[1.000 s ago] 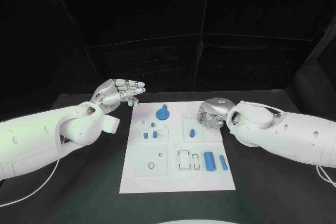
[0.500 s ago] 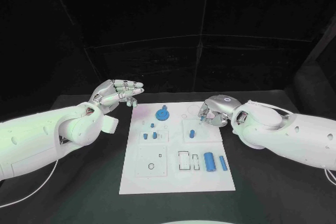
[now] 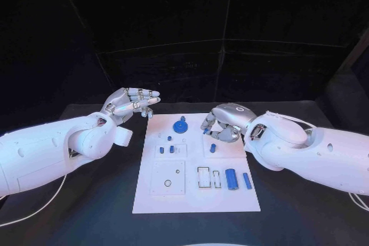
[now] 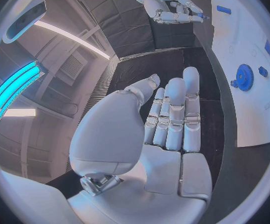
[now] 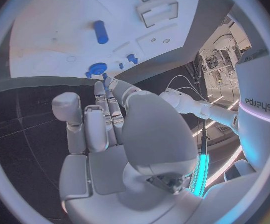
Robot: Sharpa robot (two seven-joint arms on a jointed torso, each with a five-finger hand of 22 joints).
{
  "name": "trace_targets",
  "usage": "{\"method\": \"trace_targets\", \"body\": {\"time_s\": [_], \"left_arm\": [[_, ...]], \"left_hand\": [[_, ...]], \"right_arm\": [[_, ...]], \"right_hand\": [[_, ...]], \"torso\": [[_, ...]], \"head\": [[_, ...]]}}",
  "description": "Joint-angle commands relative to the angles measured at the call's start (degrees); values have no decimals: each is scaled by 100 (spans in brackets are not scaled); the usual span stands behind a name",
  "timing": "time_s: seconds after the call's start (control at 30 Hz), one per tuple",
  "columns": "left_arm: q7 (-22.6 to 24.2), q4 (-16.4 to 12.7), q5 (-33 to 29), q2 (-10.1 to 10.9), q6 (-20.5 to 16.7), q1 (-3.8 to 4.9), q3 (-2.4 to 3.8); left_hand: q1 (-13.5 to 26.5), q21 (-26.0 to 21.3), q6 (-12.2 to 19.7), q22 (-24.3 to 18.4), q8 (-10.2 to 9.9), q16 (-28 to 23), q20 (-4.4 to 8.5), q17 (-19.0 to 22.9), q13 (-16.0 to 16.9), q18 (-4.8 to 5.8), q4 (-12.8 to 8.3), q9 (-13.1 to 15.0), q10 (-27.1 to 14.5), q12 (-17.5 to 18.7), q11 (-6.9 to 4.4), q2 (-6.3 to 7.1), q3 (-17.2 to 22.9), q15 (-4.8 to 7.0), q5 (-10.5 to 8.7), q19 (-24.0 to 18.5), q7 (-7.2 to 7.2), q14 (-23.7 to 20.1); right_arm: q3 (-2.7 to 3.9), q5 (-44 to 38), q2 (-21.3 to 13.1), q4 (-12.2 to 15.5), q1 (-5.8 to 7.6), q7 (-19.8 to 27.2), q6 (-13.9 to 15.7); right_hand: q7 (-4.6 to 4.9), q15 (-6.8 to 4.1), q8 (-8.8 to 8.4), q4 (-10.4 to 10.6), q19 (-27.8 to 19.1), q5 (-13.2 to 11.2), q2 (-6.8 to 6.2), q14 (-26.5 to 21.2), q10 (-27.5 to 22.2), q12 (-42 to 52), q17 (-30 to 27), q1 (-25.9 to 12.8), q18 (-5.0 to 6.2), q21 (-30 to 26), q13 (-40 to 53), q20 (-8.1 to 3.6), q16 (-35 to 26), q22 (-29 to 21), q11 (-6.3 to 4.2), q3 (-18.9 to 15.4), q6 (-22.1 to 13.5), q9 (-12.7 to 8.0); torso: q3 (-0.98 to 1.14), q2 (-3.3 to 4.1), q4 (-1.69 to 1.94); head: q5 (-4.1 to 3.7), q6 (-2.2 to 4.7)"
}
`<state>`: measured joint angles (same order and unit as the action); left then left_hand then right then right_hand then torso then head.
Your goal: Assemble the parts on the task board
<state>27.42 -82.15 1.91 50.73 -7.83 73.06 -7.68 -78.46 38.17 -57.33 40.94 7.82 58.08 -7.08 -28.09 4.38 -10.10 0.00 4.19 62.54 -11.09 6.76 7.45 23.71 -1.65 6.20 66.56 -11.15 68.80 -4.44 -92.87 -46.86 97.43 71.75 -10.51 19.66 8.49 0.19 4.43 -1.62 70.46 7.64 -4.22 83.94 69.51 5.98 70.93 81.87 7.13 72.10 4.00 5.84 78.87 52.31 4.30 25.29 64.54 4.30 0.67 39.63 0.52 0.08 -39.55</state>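
- Since a second ago, the right hand (image 3: 225,123) has slid leftward over the white task board (image 3: 196,200), from its right edge to above a small upright blue peg (image 3: 213,148).
- Left of the board, the silver left hand (image 3: 130,103) holds its raised place, fingers straight, together, empty.
- Blue toothed gear (image 3: 181,126) stands at the board's far middle.
- Right hand's fingers curl downward; they pinch a small blue part.
- Risk: descending, those fingers could knock the peg askew.

Dim bluish light, black surroundings; the white task board (image 3: 196,166) glares; wrist views bend strongly at their rims.
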Motion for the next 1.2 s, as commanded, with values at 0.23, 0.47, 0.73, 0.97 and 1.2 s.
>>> {"method": "trace_targets", "body": {"time_s": [0.23, 0.47, 0.73, 0.97, 1.2], "left_arm": [[52, -4, -27, -39, 28, 7, 4], [58, 1, -27, -75, 29, 7, 4], [58, 6, -27, -104, 32, 8, 4], [61, 13, -27, -120, 38, 8, 5], [59, 15, -27, -128, 46, 8, 5]], "left_hand": [[-8, -31, 39, -8, -15, -24, -11, 9, -9, -40, -21, -6, -47, -37, -6, -38, -28, 10, 21, -31, 18, -40], [-9, -34, 47, -12, -16, -21, -13, 12, -9, -40, -25, -6, -57, -40, -2, -43, -33, 7, 20, -29, 14, -42], [-9, -34, 47, -12, -16, -21, -13, 12, -9, -40, -25, -6, -57, -40, -2, -43, -33, 7, 20, -29, 14, -42], [-9, -34, 47, -12, -16, -21, -13, 12, -9, -40, -25, -6, -57, -40, -2, -43, -33, 7, 20, -29, 14, -42], [-9, -34, 47, -12, -16, -21, -13, 12, -9, -40, -25, -6, -57, -40, -2, -43, -33, 7, 20, -29, 14, -42]], "right_arm": [[-99, 81, 520, -93, -37, 135, -40], [-192, 44, 855, -208, -230, 220, -145], [-381, 17, 1004, -300, -365, 303, -263], [-421, -14, 1041, -345, -444, 344, -315], [-427, -24, 1092, -410, -508, 385, -353]], "right_hand": [[-1, -45, 4, -8, 29, -21, -4, 263, 37, -12, -11, -45, -9, 20, -9, -2, 5, -10, 11, 32, 48, 2], [1, -45, 0, -12, 24, -21, -2, 262, 34, -17, -15, -44, -7, 17, -10, -3, 4, -19, 12, 41, 46, 1], [2, -45, -2, -14, 17, -21, -2, 261, 33, -19, -21, -44, -5, 11, -11, -3, 1, -31, 13, 45, 45, 0], [3, -44, -5, -16, 14, -20, -3, 262, 30, -22, -18, -45, -4, 10, -12, -3, 3, -35, 14, 48, 43, -1], [6, -43, -9, -19, 15, -18, -6, 261, 27, -28, -22, -48, -5, 12, -13, -3, 2, -31, 17, 53, 40, -2]], "torso": [[2, 18, 1], [-10, 8, 0], [-3, 3, -5], [1, 3, -3], [-2, 9, 0]], "head": [[186, -68], [257, -119], [335, -176], [385, -210], [399, -228]]}}
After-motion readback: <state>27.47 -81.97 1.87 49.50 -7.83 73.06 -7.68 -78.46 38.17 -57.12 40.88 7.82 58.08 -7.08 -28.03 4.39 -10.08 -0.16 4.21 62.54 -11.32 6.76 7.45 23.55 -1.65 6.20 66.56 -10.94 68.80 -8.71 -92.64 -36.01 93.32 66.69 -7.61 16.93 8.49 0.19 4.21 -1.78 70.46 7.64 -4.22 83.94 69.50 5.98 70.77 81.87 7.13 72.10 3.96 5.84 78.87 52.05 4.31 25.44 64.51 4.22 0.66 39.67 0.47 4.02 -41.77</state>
